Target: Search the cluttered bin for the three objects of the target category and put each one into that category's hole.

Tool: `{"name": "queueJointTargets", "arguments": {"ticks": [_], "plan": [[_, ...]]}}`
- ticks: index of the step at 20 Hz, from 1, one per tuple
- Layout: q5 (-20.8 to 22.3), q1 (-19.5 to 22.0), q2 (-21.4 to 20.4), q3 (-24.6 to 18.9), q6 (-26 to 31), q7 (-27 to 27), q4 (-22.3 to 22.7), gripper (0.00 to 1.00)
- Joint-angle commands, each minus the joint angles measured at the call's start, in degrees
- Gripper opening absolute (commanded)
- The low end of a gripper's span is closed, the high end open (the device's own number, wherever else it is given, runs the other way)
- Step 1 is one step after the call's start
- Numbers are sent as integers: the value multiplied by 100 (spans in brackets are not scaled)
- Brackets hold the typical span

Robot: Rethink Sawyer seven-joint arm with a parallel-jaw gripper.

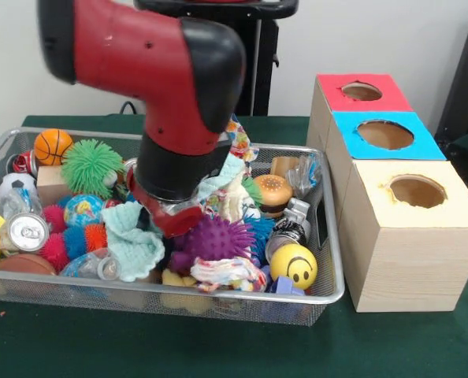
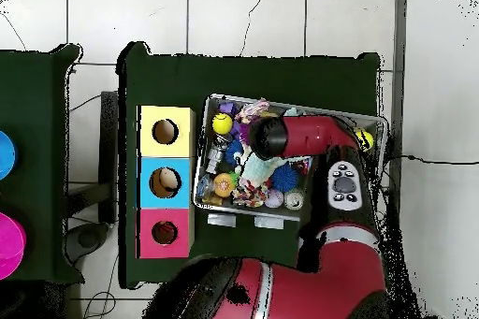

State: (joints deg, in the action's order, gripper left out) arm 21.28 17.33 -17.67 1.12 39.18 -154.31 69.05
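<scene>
A wire mesh bin (image 1: 333,236) is packed with toys. My arm's black and red wrist (image 1: 175,177) reaches down into its middle, over a mint knitted cloth (image 1: 135,236) and beside a purple spiky ball (image 1: 215,236). The gripper itself is buried behind the wrist and the clutter. Around it lie a yellow smiley ball (image 1: 293,266), a toy burger (image 1: 272,191), a green fuzzy ball (image 1: 92,165), a small basketball (image 1: 53,145), a globe ball (image 1: 83,209) and a soda can (image 1: 27,231). In the overhead view the arm's end (image 2: 269,137) covers the middle of the bin (image 2: 200,161).
Three boxes with round holes stand in a row beside the bin: red-topped (image 1: 360,90), blue-topped (image 1: 385,134) and plain tan (image 1: 417,191). From above they show as yellow (image 2: 166,131), blue (image 2: 166,181) and pink (image 2: 165,232). Green cloth (image 1: 218,346) covers the table.
</scene>
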Motion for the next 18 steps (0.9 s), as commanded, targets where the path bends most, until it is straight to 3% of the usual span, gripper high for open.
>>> {"name": "queueJointTargets", "arguments": {"ticks": [1,6,11,14,18], "plan": [[-721,833,327,-1267,1592,1579,1049,100],[-1186,1375,306,-2069,2878,2376,1329,100],[-1650,1723,129,-2684,4078,2420,1774,100],[-1894,1823,-60,-2949,4393,2262,2081,100],[-1935,1896,-161,-3176,4247,2150,2312,100]]}}
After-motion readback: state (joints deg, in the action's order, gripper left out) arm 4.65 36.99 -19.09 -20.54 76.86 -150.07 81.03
